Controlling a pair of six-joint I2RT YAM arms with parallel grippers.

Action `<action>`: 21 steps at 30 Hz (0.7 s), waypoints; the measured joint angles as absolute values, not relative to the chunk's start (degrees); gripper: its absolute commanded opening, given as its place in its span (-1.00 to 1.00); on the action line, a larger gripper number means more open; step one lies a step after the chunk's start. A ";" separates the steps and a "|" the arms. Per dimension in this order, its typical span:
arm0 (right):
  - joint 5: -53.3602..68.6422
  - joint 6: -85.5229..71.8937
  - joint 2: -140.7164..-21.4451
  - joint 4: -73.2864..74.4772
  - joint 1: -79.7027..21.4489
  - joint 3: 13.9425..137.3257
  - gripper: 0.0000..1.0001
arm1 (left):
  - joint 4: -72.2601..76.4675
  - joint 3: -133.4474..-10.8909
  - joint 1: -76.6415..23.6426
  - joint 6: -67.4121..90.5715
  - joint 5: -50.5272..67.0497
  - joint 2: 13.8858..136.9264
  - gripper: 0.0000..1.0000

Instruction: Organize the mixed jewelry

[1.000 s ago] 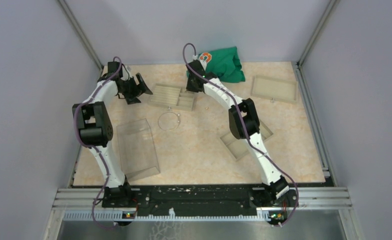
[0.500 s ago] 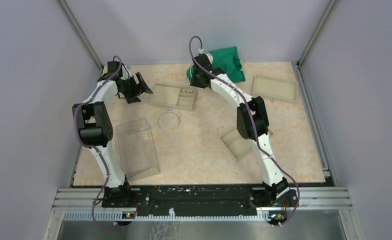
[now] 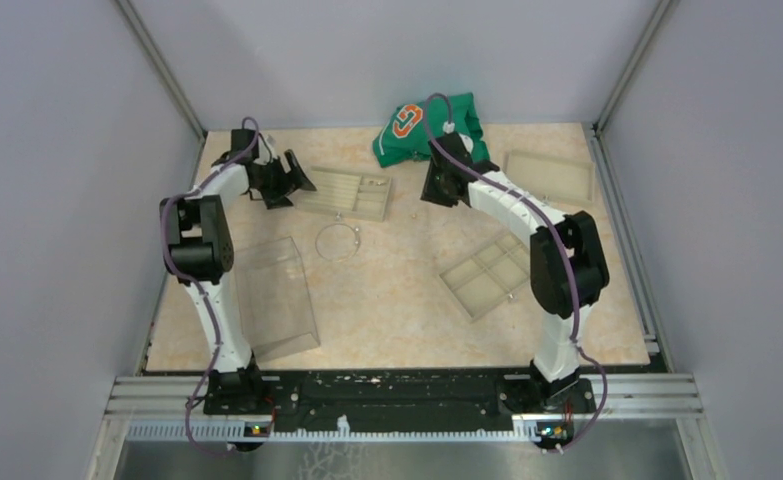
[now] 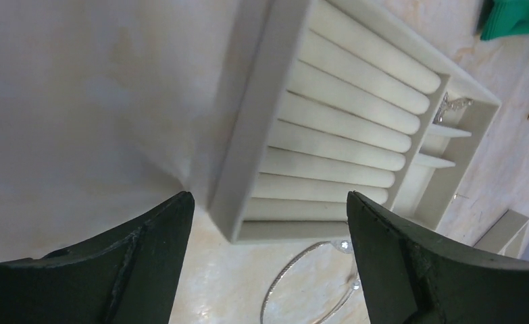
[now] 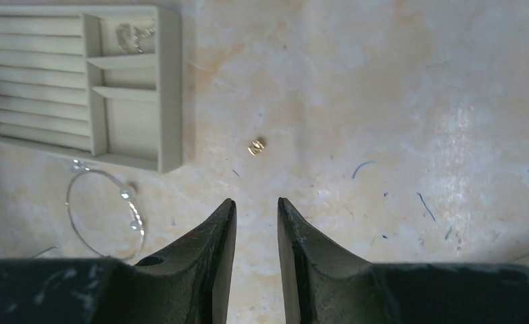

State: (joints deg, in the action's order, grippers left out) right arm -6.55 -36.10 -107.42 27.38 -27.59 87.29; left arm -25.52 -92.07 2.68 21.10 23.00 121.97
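Observation:
The thin silvery wire hoop [image 3: 336, 241] lies flat on the table just in front of the beige ridged tray [image 3: 352, 193]. It also shows in the left wrist view [image 4: 309, 280] and the right wrist view [image 5: 105, 212]. A tiny silvery piece [image 5: 133, 37] lies in the tray's end compartment. A tiny gold bead [image 5: 255, 146] lies loose on the table right of the tray. My left gripper [image 3: 292, 178] is open wide and empty at the tray's left end [image 4: 268, 199]. My right gripper [image 3: 437, 187] hovers right of the tray [image 5: 256, 201], its jaws a narrow gap apart and empty.
A green cloth [image 3: 429, 128] lies at the back. A flat beige tray [image 3: 549, 177] sits at the back right. A six-compartment beige tray [image 3: 487, 277] sits right of centre. A clear plastic box [image 3: 272, 297] stands at the front left.
My right arm has swung to the right, away from the tray's right end, uncovering the green cloth and the compartment tray. My left gripper has shifted slightly right toward the ridged tray.

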 measured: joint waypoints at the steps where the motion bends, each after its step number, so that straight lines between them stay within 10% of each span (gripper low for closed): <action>1: -6.50 -36.21 -107.18 27.42 -27.53 86.17 -0.41 | -24.77 -91.42 2.00 20.97 23.16 121.95 0.80; 21: -5.28 -32.10 -117.51 33.01 -27.27 91.88 -0.26 | -27.42 -80.27 -8.23 20.05 20.93 106.72 0.80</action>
